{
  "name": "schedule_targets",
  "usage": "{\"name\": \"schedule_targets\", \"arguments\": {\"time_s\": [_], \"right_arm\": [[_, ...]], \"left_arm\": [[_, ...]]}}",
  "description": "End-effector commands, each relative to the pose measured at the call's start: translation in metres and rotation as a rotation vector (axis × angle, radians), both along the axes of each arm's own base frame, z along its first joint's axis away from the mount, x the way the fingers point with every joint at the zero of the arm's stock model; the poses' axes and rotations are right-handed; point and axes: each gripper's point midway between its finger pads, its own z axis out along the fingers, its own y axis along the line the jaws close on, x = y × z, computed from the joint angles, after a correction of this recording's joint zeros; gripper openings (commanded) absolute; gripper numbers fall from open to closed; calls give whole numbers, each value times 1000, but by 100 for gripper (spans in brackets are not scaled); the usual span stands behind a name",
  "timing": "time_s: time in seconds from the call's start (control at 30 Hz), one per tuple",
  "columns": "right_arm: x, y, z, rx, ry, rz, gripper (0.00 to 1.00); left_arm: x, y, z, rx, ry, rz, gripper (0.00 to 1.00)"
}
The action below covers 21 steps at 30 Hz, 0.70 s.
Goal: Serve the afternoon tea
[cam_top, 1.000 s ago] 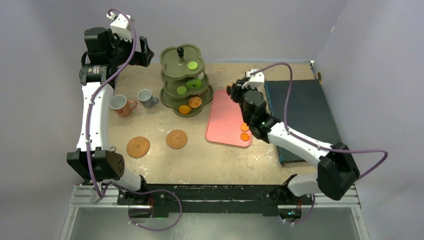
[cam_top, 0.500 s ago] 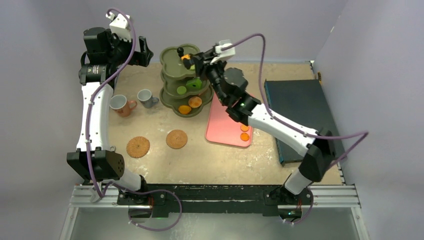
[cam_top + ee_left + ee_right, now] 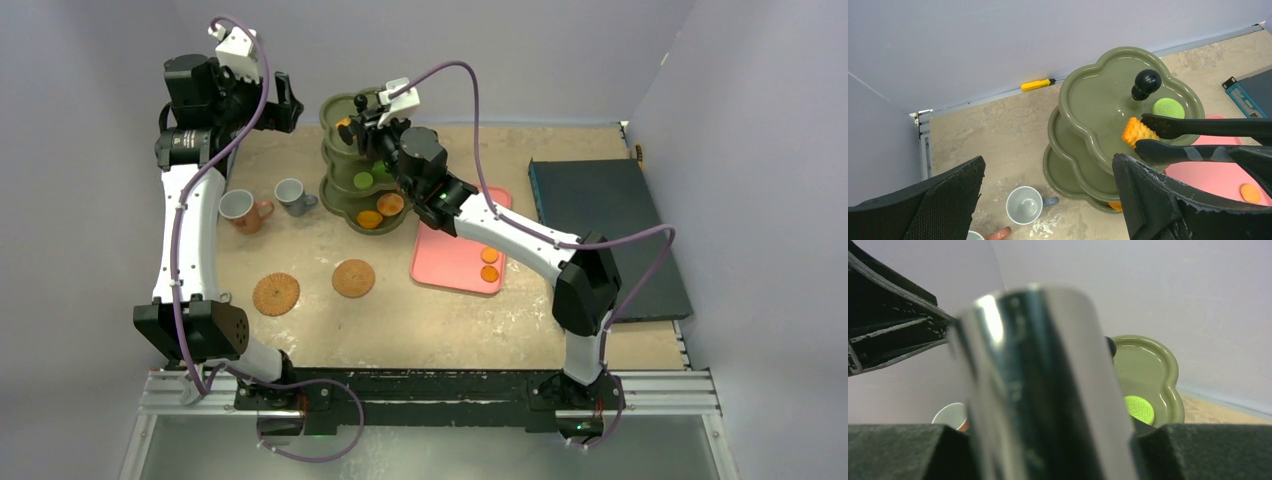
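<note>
Ridged orange toy pastry sits pinched in the tips of black tongs, out ahead of the right gripper clamping them, above the olive clover-shaped stand, top tier. Left gripper is spread wide and empty. Risk: the shallow tip pinch slips and the pastry drops past the rim.

Olive stand, orange pastry, black tongs

In my right wrist view the tongs sit so near the lens that they blur into a shiny band; it hides most of the stand and all but a sliver of a cup; in my left wrist view the tongs run off the right edge and the terracotta cup is cut by the bottom edge; from above, the right gripper is too small for me to read its grip.
</note>
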Motion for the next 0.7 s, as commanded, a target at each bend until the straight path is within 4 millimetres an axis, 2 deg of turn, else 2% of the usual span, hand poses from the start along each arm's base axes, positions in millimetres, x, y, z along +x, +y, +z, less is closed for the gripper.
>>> {"name": "schedule_targets", "arguments": {"time_s": [0.0,0.2,0.3,0.47,0.67], "right_arm": [[1,-5,40,50,-89,-27,28],[6,4,21,-1,-69,-15,32],[9,6,17,-8,-63,-15,36],[8,6,21,-3,-69,-11,48],[3,-1,37,12,-92,-13,52]], "left_arm": [[-12,4,36,23,-90,5,99],[-13,5,34,26,-89,4,99],[-14,5,34,27,-89,5,99],[-15,6,35,27,-94,5,99],[-16,6,36,24,-98,6,99]]}}
